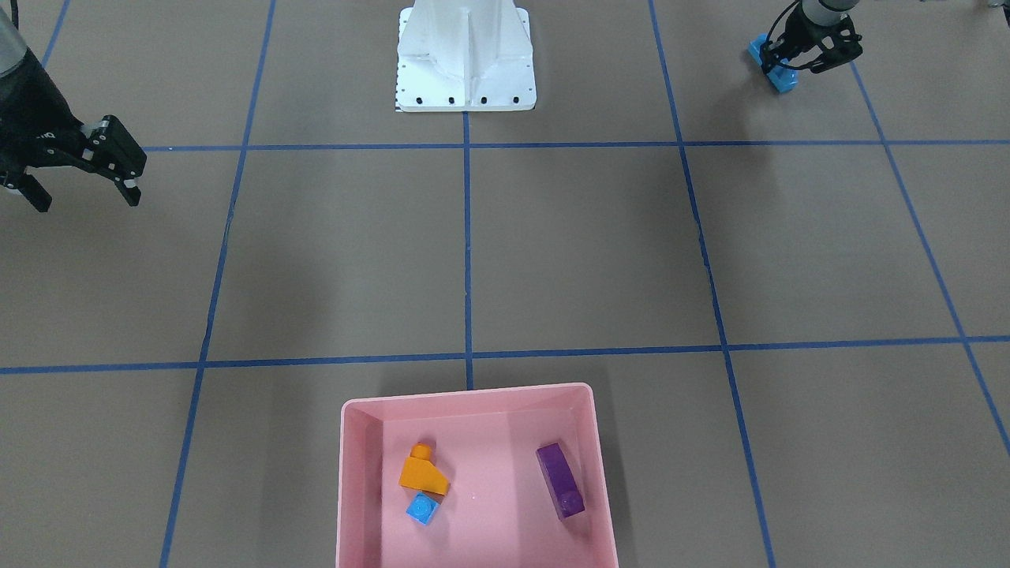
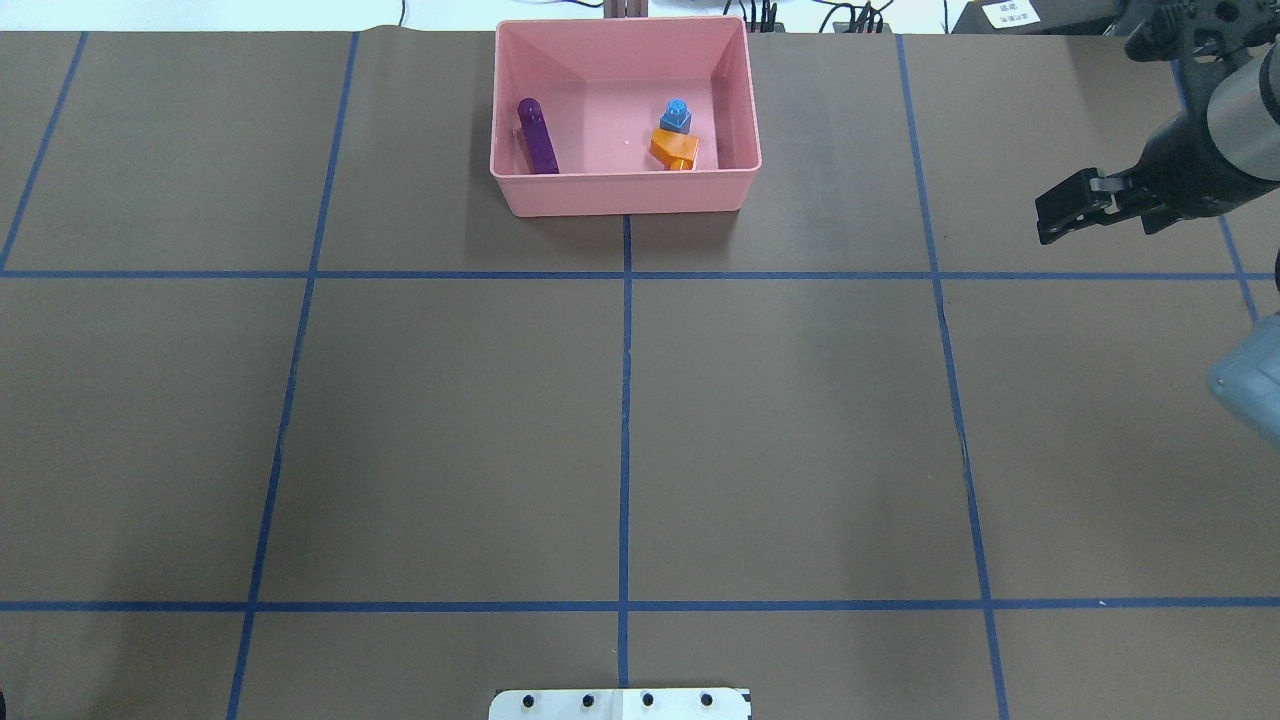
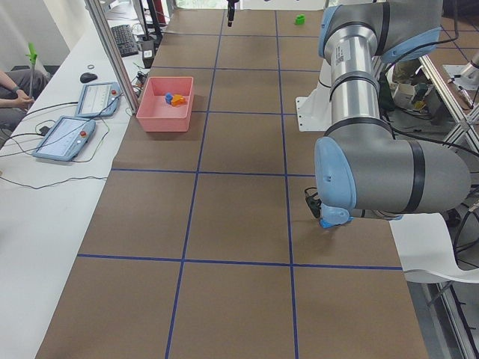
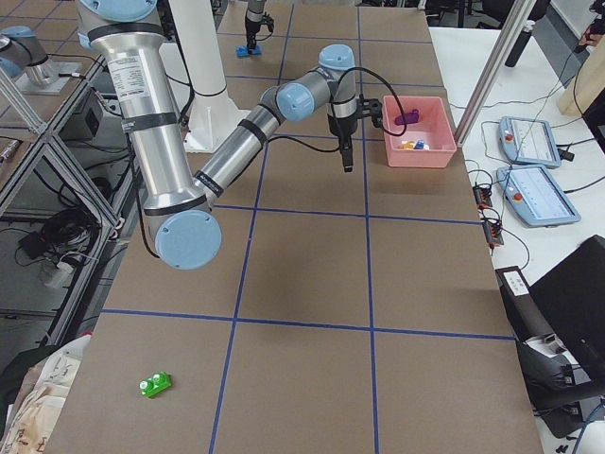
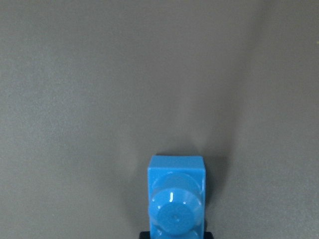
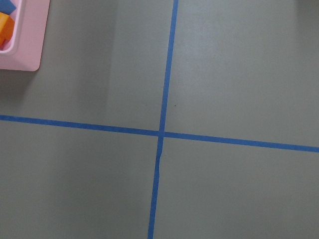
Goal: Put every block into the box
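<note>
- Box [image 1: 473, 392]: shallow pink plastic tray, smooth, rounded rim, on the matt brown table [image 1: 584, 252].
- Right gripper [image 1: 87, 199]: well apart from the box, jaws spread, empty.
- Left gripper [image 1: 789, 63]: far from the box, clamped on the long blue brick [image 1: 779, 79], whose long axis runs diagonal to the box walls.
- Purple oblong [image 1: 560, 481]: glossy, in the box, along its left wall.
- Orange sloped brick [image 1: 422, 473]: in the box, toward the opposite wall.
- Green brick [image 4: 156, 383]: on the table, far from the box.
- Tiny blue brick [image 1: 422, 509]: in the box, touching the orange one.

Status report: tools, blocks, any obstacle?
Left tool shut on long blue block. Right tool open, empty. In box: orange block, tiny blue block, purple block. Green block outside. No obstacle seen.
</note>
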Robot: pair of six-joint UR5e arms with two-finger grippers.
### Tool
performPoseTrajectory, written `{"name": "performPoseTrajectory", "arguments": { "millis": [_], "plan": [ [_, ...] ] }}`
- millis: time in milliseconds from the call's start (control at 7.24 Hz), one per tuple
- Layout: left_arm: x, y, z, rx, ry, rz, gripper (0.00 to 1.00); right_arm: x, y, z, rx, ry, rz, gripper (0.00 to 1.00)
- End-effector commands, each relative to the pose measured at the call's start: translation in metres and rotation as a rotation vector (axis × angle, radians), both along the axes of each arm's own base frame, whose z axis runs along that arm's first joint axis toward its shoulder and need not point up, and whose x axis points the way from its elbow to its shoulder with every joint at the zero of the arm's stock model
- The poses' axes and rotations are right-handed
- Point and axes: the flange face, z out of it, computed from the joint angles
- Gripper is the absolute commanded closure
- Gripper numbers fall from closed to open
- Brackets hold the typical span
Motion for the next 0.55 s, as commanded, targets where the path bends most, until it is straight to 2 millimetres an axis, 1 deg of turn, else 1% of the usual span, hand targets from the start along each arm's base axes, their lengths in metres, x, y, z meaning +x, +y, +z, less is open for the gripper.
{"name": "performPoseTrajectory", "arguments": {
  "millis": [0, 138, 414],
  "plan": [
    [-0.014, -0.002, -0.009, -0.001, 0.045, 0.001, 1.00, -0.001, -0.001, 0.000, -0.001, 0.001, 0.000, 0.01],
    [-0.029, -0.006, -0.028, 0.001, 0.073, 0.006, 1.00, -0.001, -0.001, 0.001, -0.002, 0.001, 0.000, 0.01],
    [-0.029, -0.010, -0.077, -0.009, 0.151, -0.015, 1.00, -0.001, -0.002, 0.005, -0.007, 0.004, -0.004, 0.01]
  ]
}}
